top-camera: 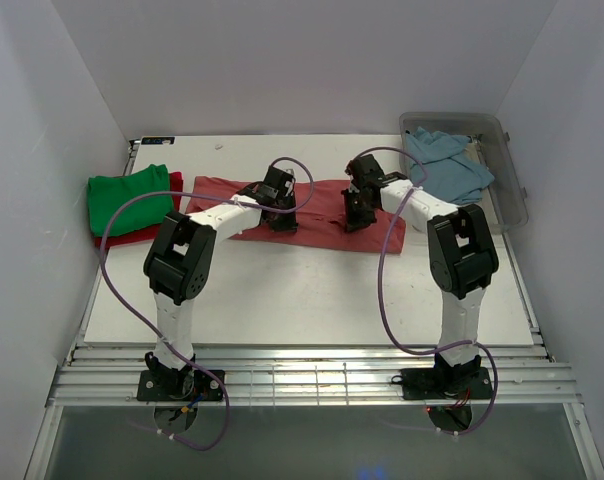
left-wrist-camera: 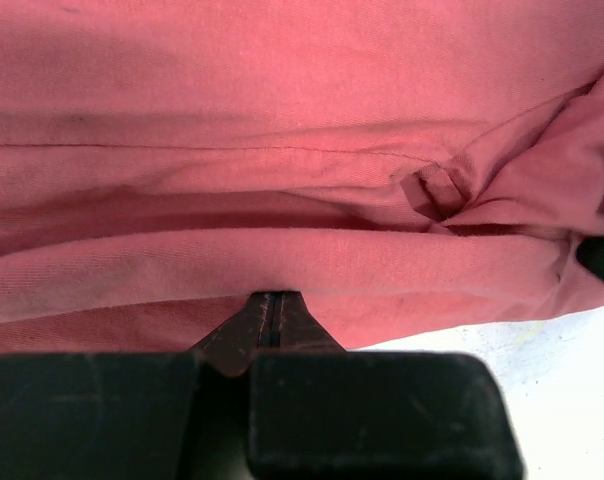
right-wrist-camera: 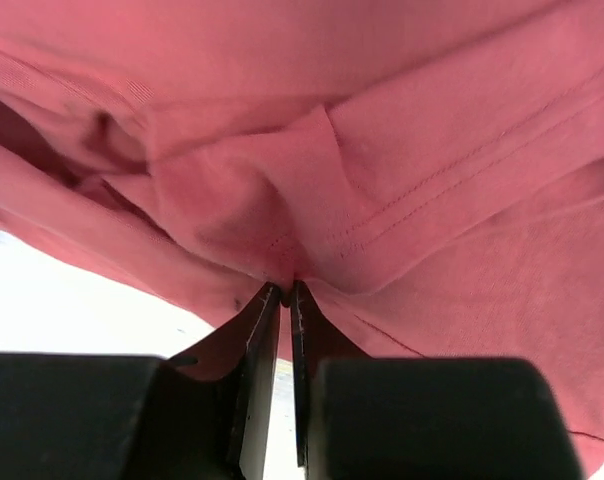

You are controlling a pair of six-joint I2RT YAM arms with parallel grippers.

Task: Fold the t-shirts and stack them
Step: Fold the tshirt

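Observation:
A salmon-pink t-shirt (top-camera: 322,203) lies spread in a long band across the middle of the white table (top-camera: 312,290). My left gripper (top-camera: 281,218) is shut on its near edge at the left; in the left wrist view the gripper (left-wrist-camera: 272,296) has its tips pressed together into a fold of the shirt (left-wrist-camera: 282,100). My right gripper (top-camera: 355,220) is shut on the same shirt further right. Seen from the right wrist, that gripper (right-wrist-camera: 286,288) pinches a small bunch of pink cloth (right-wrist-camera: 432,150). A folded green t-shirt (top-camera: 132,190) lies on a red t-shirt (top-camera: 117,238) at the left. A light blue t-shirt (top-camera: 447,165) lies crumpled at the back right.
The light blue shirt lies in a clear plastic bin (top-camera: 512,195) at the table's right edge. White walls close in the table on three sides. Purple cables loop from both arms. Bare table shows below the shirt in both wrist views (left-wrist-camera: 542,340) (right-wrist-camera: 62,300).

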